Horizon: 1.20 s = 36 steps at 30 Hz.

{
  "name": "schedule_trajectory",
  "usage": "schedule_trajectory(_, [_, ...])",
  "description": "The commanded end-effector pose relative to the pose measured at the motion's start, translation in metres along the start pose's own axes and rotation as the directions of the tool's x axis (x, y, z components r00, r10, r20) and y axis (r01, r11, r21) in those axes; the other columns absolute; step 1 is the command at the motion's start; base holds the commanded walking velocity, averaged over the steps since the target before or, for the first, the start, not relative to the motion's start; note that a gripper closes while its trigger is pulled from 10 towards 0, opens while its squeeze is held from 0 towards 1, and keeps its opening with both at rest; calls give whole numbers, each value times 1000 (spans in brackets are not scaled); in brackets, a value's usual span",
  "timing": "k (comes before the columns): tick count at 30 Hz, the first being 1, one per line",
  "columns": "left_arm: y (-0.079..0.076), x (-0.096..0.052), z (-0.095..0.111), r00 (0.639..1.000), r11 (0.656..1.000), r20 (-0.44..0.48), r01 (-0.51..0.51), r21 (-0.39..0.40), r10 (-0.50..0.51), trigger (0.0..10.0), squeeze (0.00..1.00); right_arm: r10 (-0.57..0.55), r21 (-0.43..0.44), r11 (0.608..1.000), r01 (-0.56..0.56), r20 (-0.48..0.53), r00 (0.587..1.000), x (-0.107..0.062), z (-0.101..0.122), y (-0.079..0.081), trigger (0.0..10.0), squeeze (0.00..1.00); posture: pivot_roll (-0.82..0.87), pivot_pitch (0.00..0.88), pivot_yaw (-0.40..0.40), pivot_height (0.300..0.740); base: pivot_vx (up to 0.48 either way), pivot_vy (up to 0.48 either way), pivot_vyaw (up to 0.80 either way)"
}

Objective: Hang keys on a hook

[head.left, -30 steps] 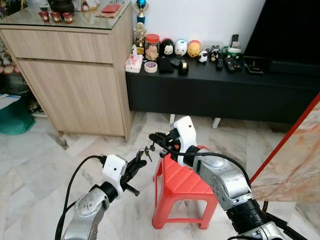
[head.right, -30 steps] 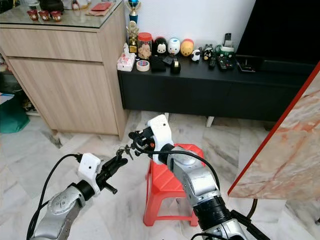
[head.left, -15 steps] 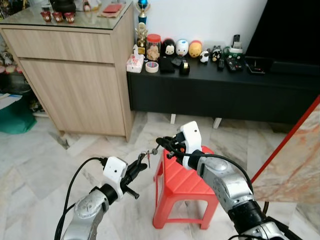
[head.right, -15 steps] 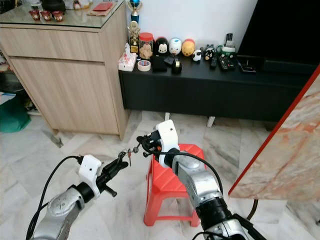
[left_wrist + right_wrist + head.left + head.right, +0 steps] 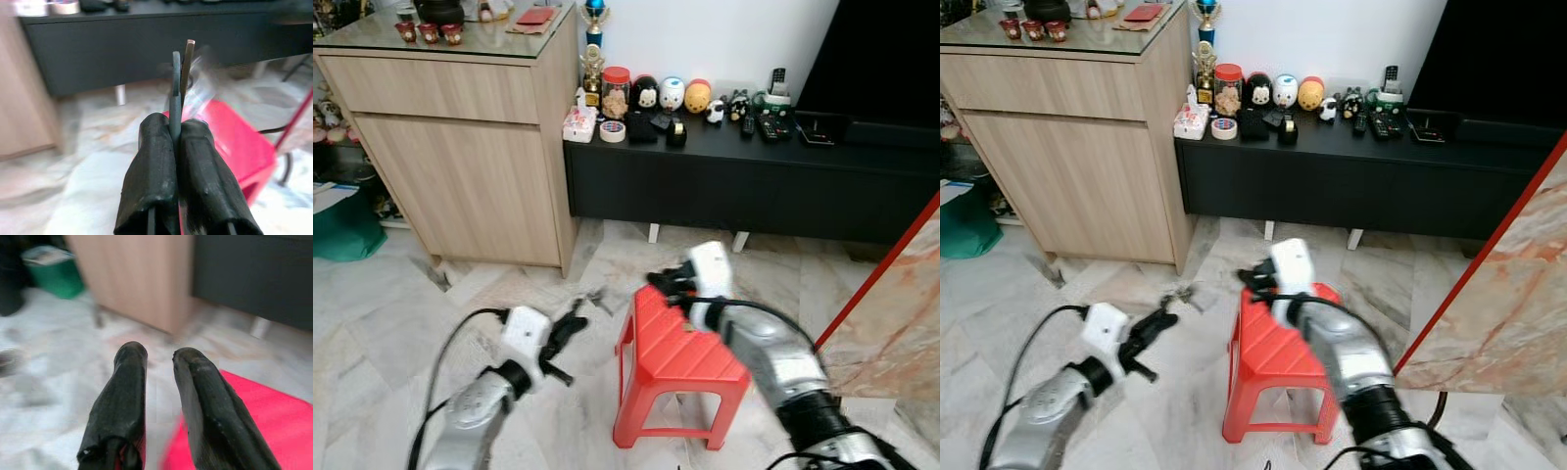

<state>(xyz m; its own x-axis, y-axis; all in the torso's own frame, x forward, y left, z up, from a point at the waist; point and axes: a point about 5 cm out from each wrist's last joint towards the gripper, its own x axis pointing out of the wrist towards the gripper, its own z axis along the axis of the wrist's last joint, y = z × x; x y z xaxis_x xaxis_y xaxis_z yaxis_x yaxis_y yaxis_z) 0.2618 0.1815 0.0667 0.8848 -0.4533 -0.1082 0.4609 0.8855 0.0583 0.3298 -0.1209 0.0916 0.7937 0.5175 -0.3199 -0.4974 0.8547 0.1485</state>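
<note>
Left wrist view, fingers [image 5: 178,142] pinching hook with keys [image 5: 182,73] on it

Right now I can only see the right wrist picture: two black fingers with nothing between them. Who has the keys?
Observer: The left end effector has them. Its fingers are pinched shut on the hook the keys hang from.
Operator: Where is that arm?
Observer: In the head view it is low over the marble floor, to the left of the red stool and not touching it.
Operator: And where is my end effector?
Observer: The right end effector hovers open by the stool's far left corner, with a gap between it and the keys.
</note>
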Motion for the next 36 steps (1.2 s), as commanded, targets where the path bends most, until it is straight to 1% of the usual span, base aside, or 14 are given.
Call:
schedule_trajectory(1, [-6,4,3,1000,1000,22,18,-7,-18,0,0,28,14,1000,-28,-22,999,2,-5,4,10000,1000,52,20,-64,740,0,0,0])
schedule_trajectory(5, [-6,4,3,1000,1000,22,20,-7,-20,0,0,104,-32,994,-106,-58,993,0,-7,7,10000,1000,50,26,-62,740,0,0,0])
schedule_trajectory(6, [-6,4,3,1000,1000,19,21,-6,-21,0,0,113,-45,992,-117,-82,990,-1,-11,6,10000,0,50,26,-62,740,0,0,0])
schedule_trajectory(11, [-4,3,-5,999,1000,-38,-1,20,2,392,0,40,-45,998,-47,-136,990,0,-24,-3,10000,0,51,28,-62,740,0,0,0])
schedule_trajectory(12, [-1,2,-10,997,999,-68,-31,19,32,6549,0,-8,-34,999,2,-169,986,-1,-34,-9,10000,0,51,28,-62,740,0,0,0])
schedule_trajectory(13, [0,0,-14,995,999,-88,-38,26,40,10000,0,-34,-28,999,29,-197,980,-2,-43,-12,10000,0,52,28,-62,740,0,0,0])
schedule_trajectory(16, [1,-1,-18,993,998,-108,-41,37,45,10000,0,-57,-24,998,53,-226,972,-3,-52,-15,10000,0,52,28,-62,740,0,0,0])
schedule_trajectory(21, [9,-15,-47,963,989,-224,-146,24,148,10000,0,-198,18,975,222,-388,900,-25,-119,-21,10000,0,56,19,-58,740,0,0,0])
schedule_trajectory(24, [12,-21,-58,944,982,-272,-185,35,188,10000,0,-237,29,961,276,-435,869,-36,-141,-20,10000,0,57,14,-56,740,0,0,0])
schedule_trajectory(27, [13,-29,-80,902,974,-373,-226,16,216,10000,0,-282,4,943,332,-521,806,-53,-171,-15,10000,0,56,8,-52,740,0,0,0])
schedule_trajectory(30, [11,-34,-91,875,972,-433,-235,11,216,10000,0,-295,8,933,359,-550,781,-61,-182,-13,10000,0,54,0,-47,740,0,0,0])
schedule_trajectory(32, [12,-42,-104,830,961,-501,-276,10,243,10000,0,-309,13,921,390,-586,749,-71,-196,-9,10000,0,51,0,-40,740,0,0,0])
schedule_trajectory(35, [12,-49,-113,791,951,-553,-308,13,264,10000,0,-318,21,909,415,-608,727,-78,-206,-6,10000,0,52,0,-35,740,0,0,0])
schedule_trajectory(36, [12,-49,-113,791,951,-553,-308,13,264,10000,0,-318,21,909,415,-608,727,-78,-206,-6,10000,0,52,0,-35,740,0,0,0])
